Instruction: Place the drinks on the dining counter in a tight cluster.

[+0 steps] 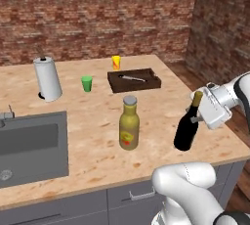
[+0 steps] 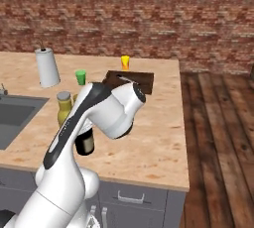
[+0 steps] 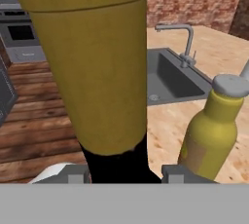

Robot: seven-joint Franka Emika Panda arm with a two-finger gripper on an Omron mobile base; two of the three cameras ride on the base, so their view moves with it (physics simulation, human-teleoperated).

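Left base view: the dark wine bottle [image 1: 186, 128] is held upright above the table [image 1: 93, 158], near the front edge and to the right of the yellow-olive bottle [image 1: 129, 123], the two close but apart. The tool [image 1: 200, 114] is clamped on the wine bottle just below its tan neck from the right. Behind the yellow-olive bottle lie a dark tray [image 1: 134, 80], a green cup [image 1: 87, 83] and a yellow-orange cup [image 1: 116, 62]; the sink [image 1: 31, 143] is set in to its left, with a paper towel roll [image 1: 48, 78] behind that.

Right base view: the arm hides most of the wine bottle [image 2: 85, 144]; the yellow-olive bottle [image 2: 64, 108] stands just beside it, towards the sink [image 2: 12, 115].

Hand view: the wine bottle's black part just below the neck [image 3: 95, 62] sits between the fingertips [image 3: 177, 174], with the yellow-olive bottle [image 3: 211, 133] to the right and the sink [image 3: 170, 82] behind it.
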